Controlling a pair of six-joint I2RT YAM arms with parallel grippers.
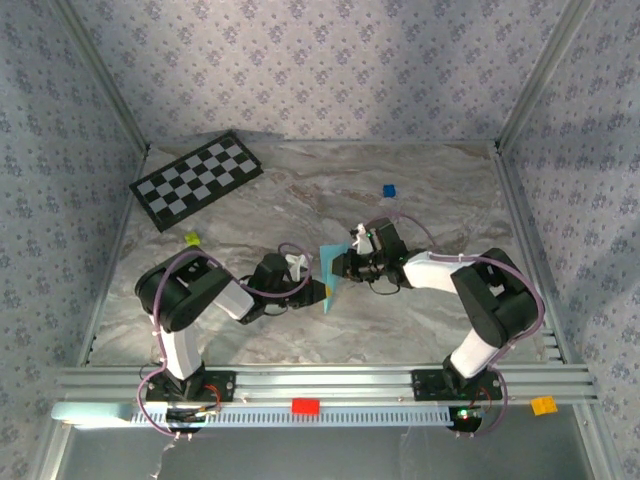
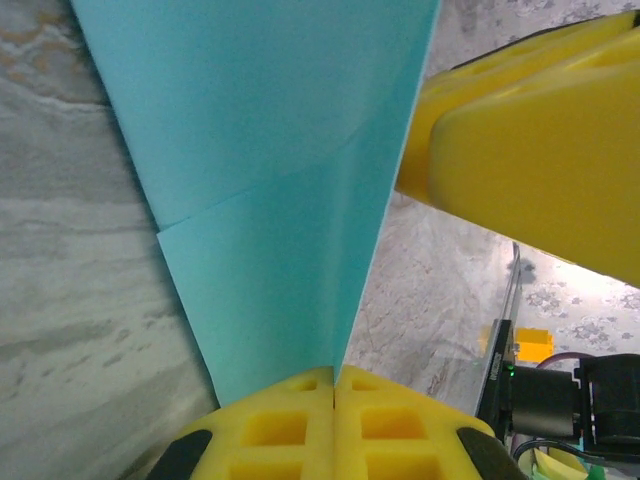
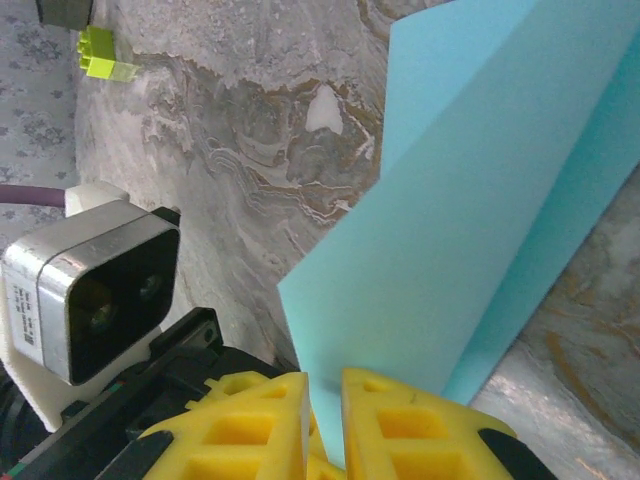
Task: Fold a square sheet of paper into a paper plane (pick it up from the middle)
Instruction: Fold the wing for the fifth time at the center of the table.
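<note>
Paper sheet (image 1: 331,268): thin, plain light sky-blue and unmarked. It is folded into overlapping layers.
Fold detail: in the left wrist view the paper sheet (image 2: 270,150) carries a slanted layer edge across its face and narrows toward the pads. In the right wrist view the paper sheet (image 3: 470,200) shows a front layer with a darker layer behind it on the right.
Paper location: mid-counter, standing on edge between the two tools. From above it reads as a narrow strip. Whether its lower end touches the counter (image 1: 300,190) cannot be told.
Left tool (image 1: 322,291): yellow pads pressed together and clamped on the narrow end of the sheet, as seen at the left tool (image 2: 333,385).
Right tool (image 1: 342,266): pads straddle the sheet's edge with a slim gap at the right tool (image 3: 325,400). Whether they press the paper cannot be told.
Left arm pose: base at the near left, elbow folded back to the left, forearm reaching right toward centre.
Right arm pose: base at the near right, elbow raised at the right, white forearm reaching left toward centre.
Tool relation: the tools face each other across the sheet, just beside one another.
Surroundings: checkerboard (image 1: 197,180) at the far left, small blue cube (image 1: 389,190) beyond the tools, yellow-green brick (image 1: 192,240) near the left arm.
</note>
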